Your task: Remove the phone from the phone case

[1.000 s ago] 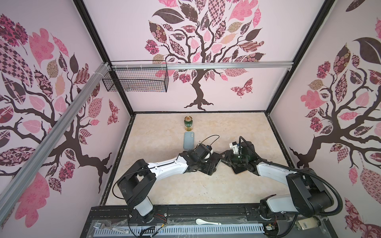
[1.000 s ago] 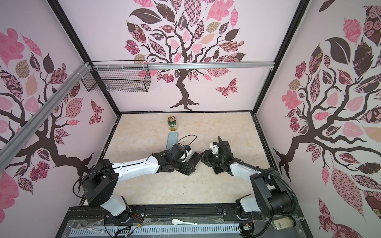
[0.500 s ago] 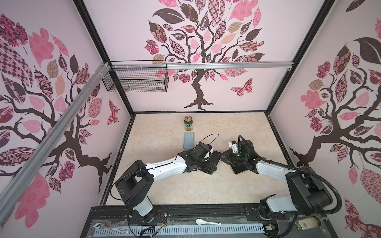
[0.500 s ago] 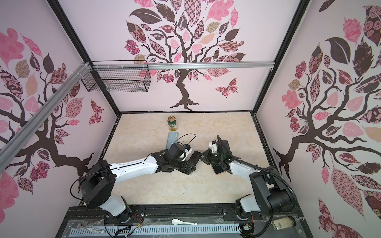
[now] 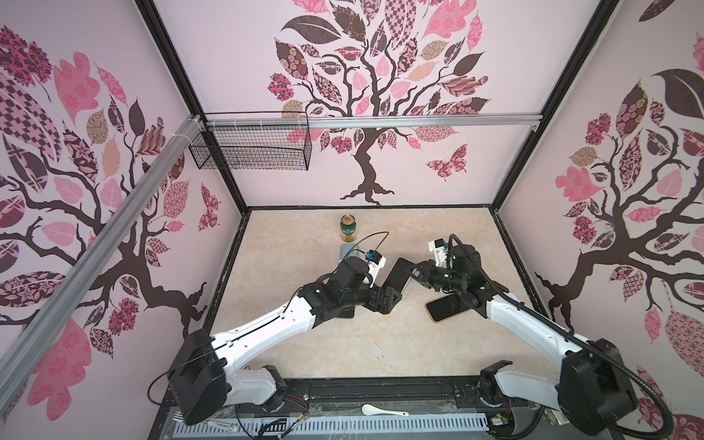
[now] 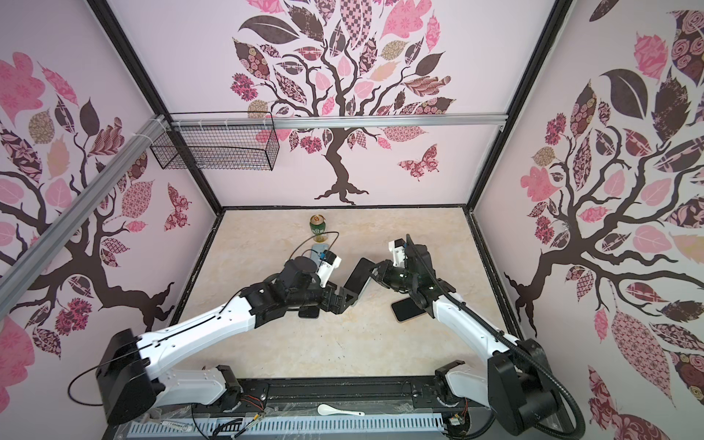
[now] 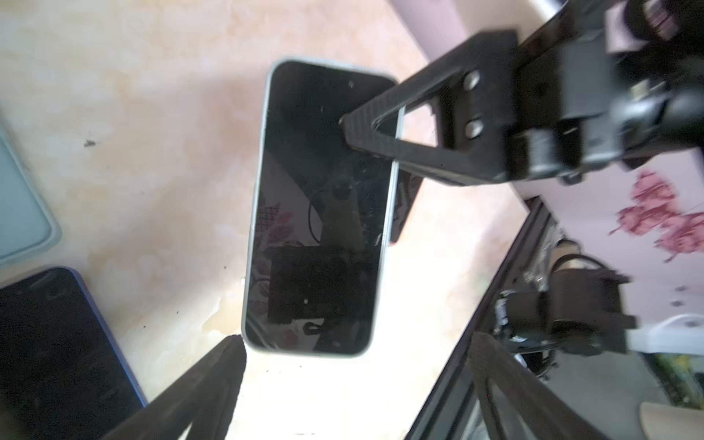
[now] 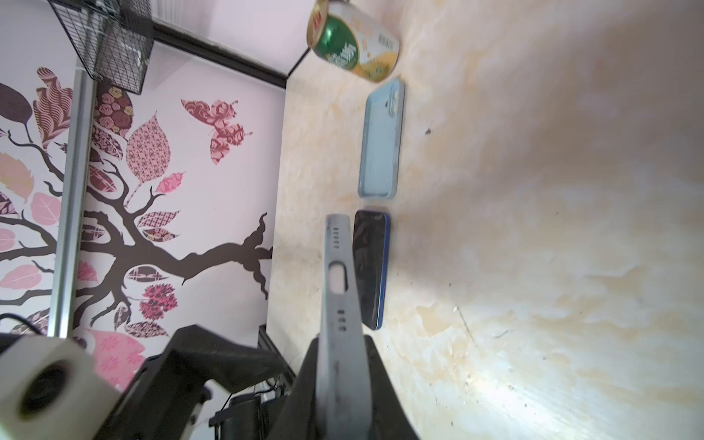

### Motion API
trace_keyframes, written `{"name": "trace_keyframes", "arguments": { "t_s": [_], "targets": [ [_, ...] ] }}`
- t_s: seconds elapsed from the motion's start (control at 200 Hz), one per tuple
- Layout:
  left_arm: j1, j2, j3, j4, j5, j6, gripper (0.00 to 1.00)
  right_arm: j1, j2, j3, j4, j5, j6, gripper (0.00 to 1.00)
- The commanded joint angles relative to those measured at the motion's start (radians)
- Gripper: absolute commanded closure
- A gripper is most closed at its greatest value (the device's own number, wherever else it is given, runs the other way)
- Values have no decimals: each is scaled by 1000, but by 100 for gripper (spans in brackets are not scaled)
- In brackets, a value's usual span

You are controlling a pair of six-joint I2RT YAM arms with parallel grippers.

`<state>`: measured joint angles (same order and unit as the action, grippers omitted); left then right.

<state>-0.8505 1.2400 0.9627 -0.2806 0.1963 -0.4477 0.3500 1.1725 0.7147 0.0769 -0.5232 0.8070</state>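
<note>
The phone (image 7: 316, 213) has a dark screen and sits in a light grey phone case (image 8: 339, 289). It hangs tilted above the table (image 5: 343, 354) between the two arms, seen in both top views (image 5: 398, 274) (image 6: 358, 280). My right gripper (image 8: 343, 381) (image 5: 415, 272) is shut front and back over one long edge of the case, and one of its fingers (image 7: 381, 125) lies across the screen. My left gripper (image 7: 354, 381) (image 5: 392, 293) stands open just off the phone's lower end, touching nothing.
A blue-edged phone (image 8: 371, 266) and an empty pale blue case (image 8: 381, 141) lie beside a green can (image 8: 354, 42). Another dark phone (image 5: 447, 308) lies under the right arm. A wire basket (image 5: 251, 152) hangs on the back wall. A white spoon (image 5: 383, 410) lies off the front edge.
My left gripper has opened wide and let go of the cased phone. My right gripper closed on it, then lifted it.
</note>
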Motion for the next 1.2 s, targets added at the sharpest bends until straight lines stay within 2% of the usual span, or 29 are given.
{"name": "trace_keyframes", "arguments": {
  "t_s": [0.0,0.185,0.355,0.56,0.63,0.755,0.97,1.195],
  "targets": [
    [53,-90,-35,30,40,-33,3,-11,-75,71,-50,96,-95,99],
    [143,-195,-56,51,110,-71,2,-14,-116,106,-26,131,-211,100],
    [165,-245,-64,93,147,-62,3,-19,-148,182,-65,26,-365,100],
    [325,-307,-123,290,419,-154,8,-22,-160,269,-35,-107,-421,100],
    [334,-328,-111,282,448,-136,8,-24,-150,296,10,-176,-390,100],
    [334,-344,-92,279,494,-112,8,-43,-156,301,123,-218,-298,100],
    [335,-356,-68,245,512,-81,8,-52,-145,301,388,-444,-132,100],
    [334,-354,-55,256,573,-78,12,-50,-80,298,688,-606,119,100]
  ]
}}
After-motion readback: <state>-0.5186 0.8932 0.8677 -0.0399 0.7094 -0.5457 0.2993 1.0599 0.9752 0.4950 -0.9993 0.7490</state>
